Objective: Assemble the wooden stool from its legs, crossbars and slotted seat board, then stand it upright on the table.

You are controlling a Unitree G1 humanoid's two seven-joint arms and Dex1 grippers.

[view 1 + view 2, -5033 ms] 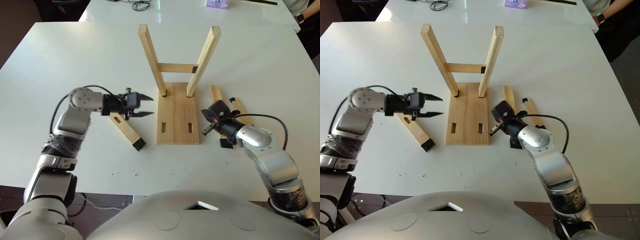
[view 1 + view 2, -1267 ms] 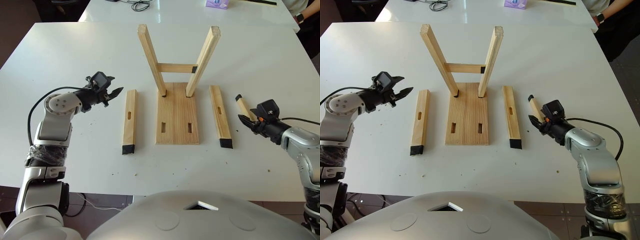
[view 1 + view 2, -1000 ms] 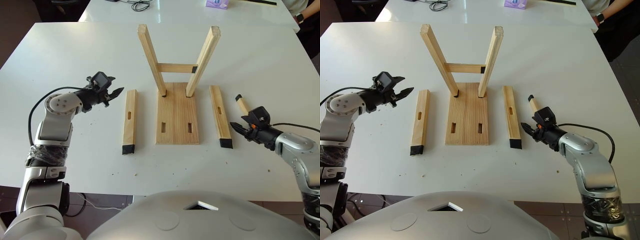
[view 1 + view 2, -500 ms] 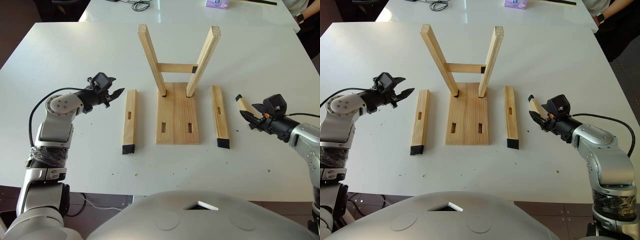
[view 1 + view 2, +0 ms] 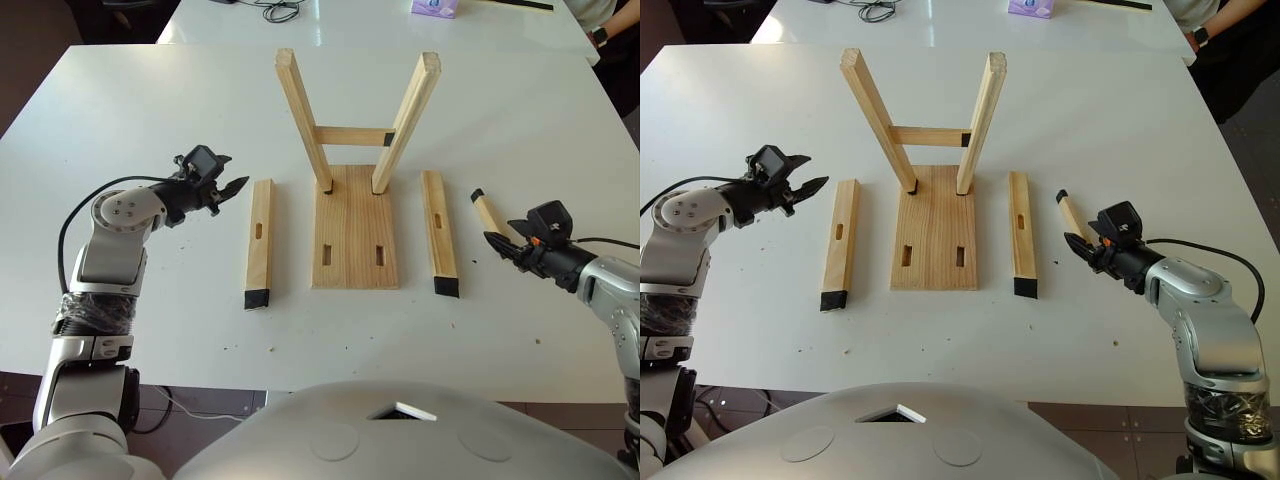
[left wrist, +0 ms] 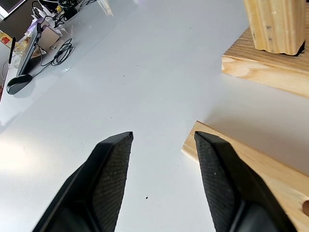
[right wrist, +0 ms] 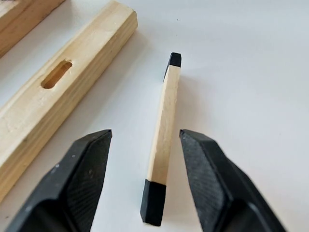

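Observation:
The slotted seat board [image 5: 352, 250] lies flat mid-table with two legs [image 5: 303, 120] standing in its far slots, joined by a crossbar [image 5: 350, 135]. One loose leg [image 5: 259, 242] lies to the left of the board and another [image 5: 438, 232] to the right. A short crossbar [image 5: 487, 214] with black ends lies farther right. My left gripper [image 5: 232, 186] hovers open just off the far end of the left loose leg [image 6: 251, 169]. My right gripper [image 5: 1074, 243] is open at the near end of the short crossbar [image 7: 164, 121], which lies between its fingers [image 7: 87, 179].
The white table [image 5: 150, 100] has bare room to the far left and far right. A second table behind holds cables and a purple box [image 5: 436, 8]. The near table edge runs well below the loose legs' black ends.
Over five seconds the loose legs were laid out parallel on either side of the board. In the last second my right gripper nudged the right leg, then swung to the short crossbar. The left arm moved to the left.

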